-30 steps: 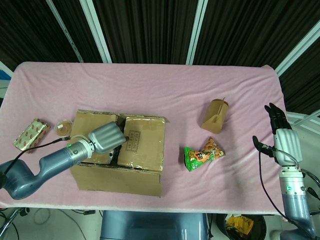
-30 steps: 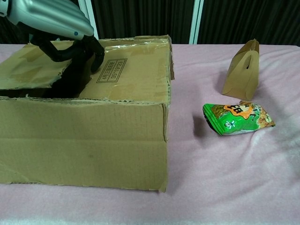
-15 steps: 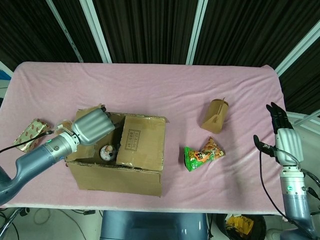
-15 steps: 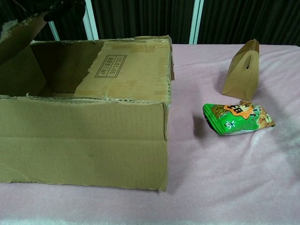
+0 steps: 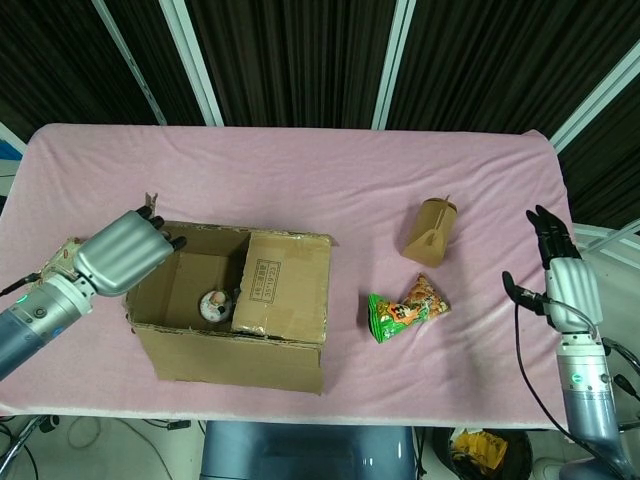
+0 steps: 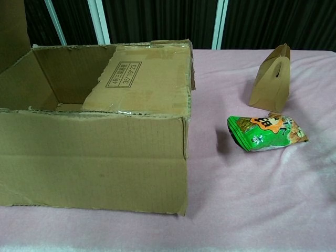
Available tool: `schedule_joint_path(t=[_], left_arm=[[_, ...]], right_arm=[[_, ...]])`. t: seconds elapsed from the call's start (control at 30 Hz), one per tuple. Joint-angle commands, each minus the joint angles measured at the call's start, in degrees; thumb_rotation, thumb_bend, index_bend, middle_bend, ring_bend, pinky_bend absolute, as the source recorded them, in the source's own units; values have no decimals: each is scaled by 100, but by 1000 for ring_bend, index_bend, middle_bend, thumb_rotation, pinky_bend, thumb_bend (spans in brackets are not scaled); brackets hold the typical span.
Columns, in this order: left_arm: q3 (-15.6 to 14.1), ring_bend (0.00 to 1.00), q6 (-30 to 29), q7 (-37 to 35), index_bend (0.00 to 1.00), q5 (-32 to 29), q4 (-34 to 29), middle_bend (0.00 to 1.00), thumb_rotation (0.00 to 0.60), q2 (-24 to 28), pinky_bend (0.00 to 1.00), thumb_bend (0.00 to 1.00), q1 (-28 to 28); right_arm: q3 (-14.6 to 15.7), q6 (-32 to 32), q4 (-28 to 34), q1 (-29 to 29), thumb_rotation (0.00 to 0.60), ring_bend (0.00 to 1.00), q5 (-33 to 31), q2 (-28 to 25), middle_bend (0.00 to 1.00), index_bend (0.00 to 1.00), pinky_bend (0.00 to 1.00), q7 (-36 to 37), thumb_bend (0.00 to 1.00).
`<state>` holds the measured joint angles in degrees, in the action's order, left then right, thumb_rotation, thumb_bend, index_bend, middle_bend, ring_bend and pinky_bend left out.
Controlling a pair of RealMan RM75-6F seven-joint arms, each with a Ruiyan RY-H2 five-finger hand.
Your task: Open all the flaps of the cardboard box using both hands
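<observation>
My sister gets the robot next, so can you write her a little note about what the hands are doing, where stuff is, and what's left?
Left hand: at the cardboard box's left edge, fingers on the raised left flap.
Right hand: off at the table's right edge, fingers apart, holding nothing.
Box: on the pink cloth, left of the snack bag and paper bag.
Done: left flap is up; a small item shows inside.
Left: right flap lies folded over the opening; lift it.
</observation>
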<state>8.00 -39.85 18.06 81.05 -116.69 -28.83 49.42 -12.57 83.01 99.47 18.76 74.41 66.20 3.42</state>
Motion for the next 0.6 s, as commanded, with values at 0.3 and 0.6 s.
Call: schedule_joint_path(t=[0.3,0.6], left_arm=[[-220,406,-653,-406,384,316,20,591,600,682,397,903,-817],[-592,406,-1243,-690,384,397,226,590,600,864,401,903,-1704]], right_arm=[[-50,-15,39,-39,600,0,38,3,0,0,228,-23,428],[-63,-95,69,-57,600,0,45,3,0,0,228,-22,428]])
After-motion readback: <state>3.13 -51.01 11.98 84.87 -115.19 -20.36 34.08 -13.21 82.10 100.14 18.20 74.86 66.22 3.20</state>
